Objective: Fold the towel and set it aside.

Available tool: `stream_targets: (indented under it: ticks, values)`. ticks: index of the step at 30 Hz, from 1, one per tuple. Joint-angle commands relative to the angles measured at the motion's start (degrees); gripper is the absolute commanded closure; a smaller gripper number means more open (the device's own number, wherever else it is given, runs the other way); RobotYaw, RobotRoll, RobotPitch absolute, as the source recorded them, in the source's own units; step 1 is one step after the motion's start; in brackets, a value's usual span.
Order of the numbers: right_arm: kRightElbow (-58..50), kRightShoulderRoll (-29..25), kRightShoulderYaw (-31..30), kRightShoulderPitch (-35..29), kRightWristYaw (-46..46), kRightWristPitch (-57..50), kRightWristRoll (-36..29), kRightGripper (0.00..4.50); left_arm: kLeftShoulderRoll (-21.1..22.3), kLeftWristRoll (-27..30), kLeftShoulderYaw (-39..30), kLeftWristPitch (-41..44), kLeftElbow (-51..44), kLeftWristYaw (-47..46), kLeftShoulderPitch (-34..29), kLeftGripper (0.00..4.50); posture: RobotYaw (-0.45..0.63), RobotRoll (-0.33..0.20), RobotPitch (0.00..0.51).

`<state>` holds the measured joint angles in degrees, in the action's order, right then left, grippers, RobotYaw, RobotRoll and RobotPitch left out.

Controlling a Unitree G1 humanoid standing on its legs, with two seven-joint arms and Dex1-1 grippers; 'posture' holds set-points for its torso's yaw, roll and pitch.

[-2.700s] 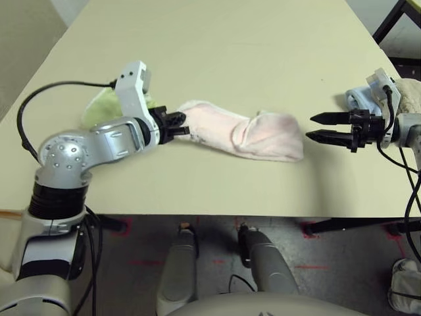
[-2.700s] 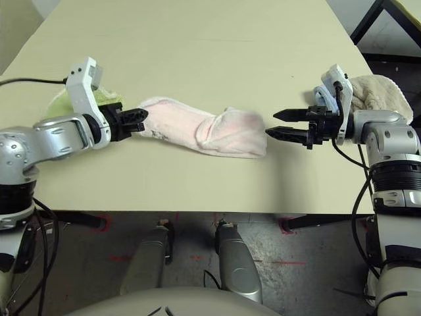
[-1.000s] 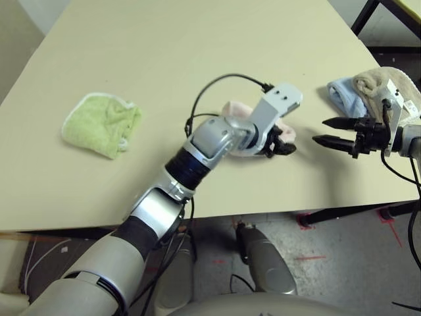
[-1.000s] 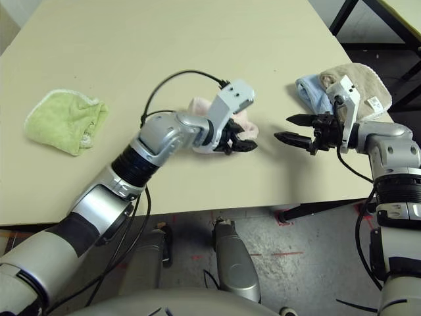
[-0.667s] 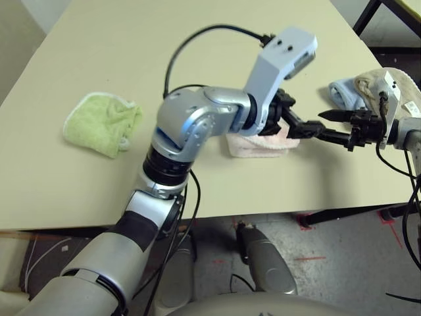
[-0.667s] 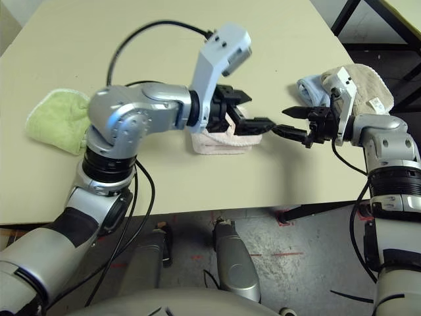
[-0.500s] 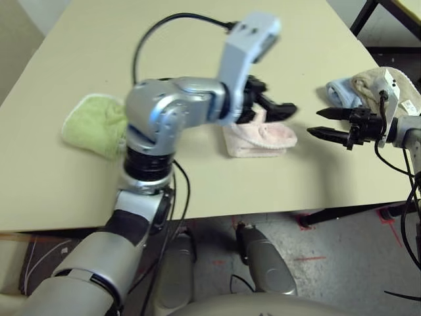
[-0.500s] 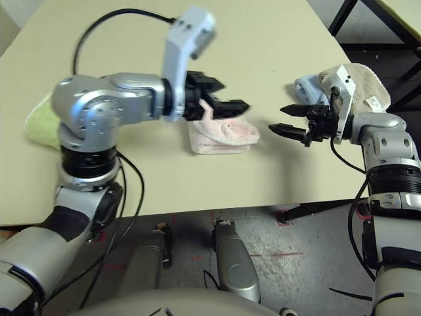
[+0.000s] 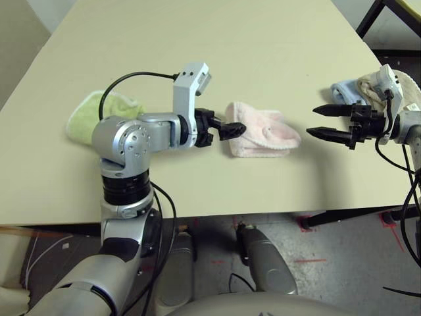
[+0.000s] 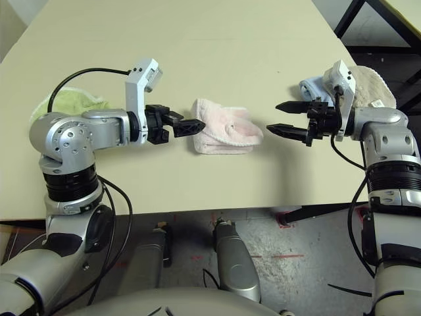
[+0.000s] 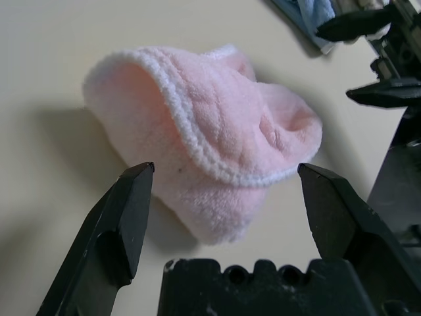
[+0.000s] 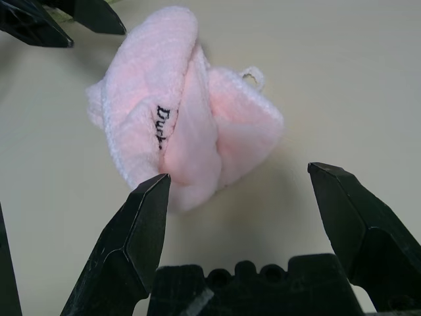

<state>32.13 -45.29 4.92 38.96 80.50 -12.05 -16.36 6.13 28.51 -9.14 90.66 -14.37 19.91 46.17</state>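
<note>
The pale pink towel [image 9: 260, 135] lies bunched in a short folded bundle near the table's front middle, its white edging and dark logo text [image 12: 162, 122] showing. My left gripper [image 9: 231, 128] is open just off the bundle's left end, with the towel [image 11: 204, 151] ahead of its spread fingers and not held. To the bundle's right, my right gripper [image 9: 314, 120] hovers open, a short gap away, pointing at the towel [image 12: 177, 125].
A lime-green cloth [image 9: 89, 118] lies at the left, partly behind my left arm. A light blue cloth [image 9: 342, 92] and a beige cloth [image 10: 375, 82] sit at the right edge behind my right gripper. The table's front edge is close below the towel.
My left arm let go at the towel's right end, swung up and back leftward, and now sits low at its left end. The towel stays folded short. The right gripper barely moved.
</note>
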Motion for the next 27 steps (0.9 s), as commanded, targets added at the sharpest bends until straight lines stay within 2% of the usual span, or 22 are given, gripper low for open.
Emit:
stream_targets:
  ticks: [1,5,8,18,24,27]
  values:
    - [-0.84,-1.3,0.52,-1.42,0.8,0.33,-0.61,0.0,-0.94,-0.2,-0.16,-0.77,2.25,-0.65,-1.41,0.05,0.0,0.0,0.174]
    - [-1.53,-1.61,0.92,-2.03,0.64,0.01,-1.02,0.0,-1.44,-0.43,0.22,-1.93,3.75,-1.27,-2.11,0.05,-0.01,0.0,0.172]
    - [-1.65,-1.79,1.09,-2.26,0.33,0.03,-1.21,0.0,-2.13,0.14,-0.7,-1.59,4.2,-1.43,-1.58,0.65,-0.01,0.0,0.172]
    - [-1.05,-1.51,1.37,-3.23,-1.13,0.69,-1.24,0.0,-6.45,1.76,-4.0,1.09,4.95,-1.37,1.67,4.48,-0.02,0.0,0.169]
    - [-1.13,-1.13,1.42,-3.94,-2.1,1.14,-1.32,0.0,-10.26,1.43,-6.64,1.76,7.19,-2.08,3.58,4.48,-0.03,0.0,0.16]
    - [-1.22,-1.06,1.55,-4.18,-2.66,1.4,-1.44,0.0,-13.32,0.38,-8.45,-0.93,10.79,-3.98,5.31,4.48,-0.03,0.0,0.156]
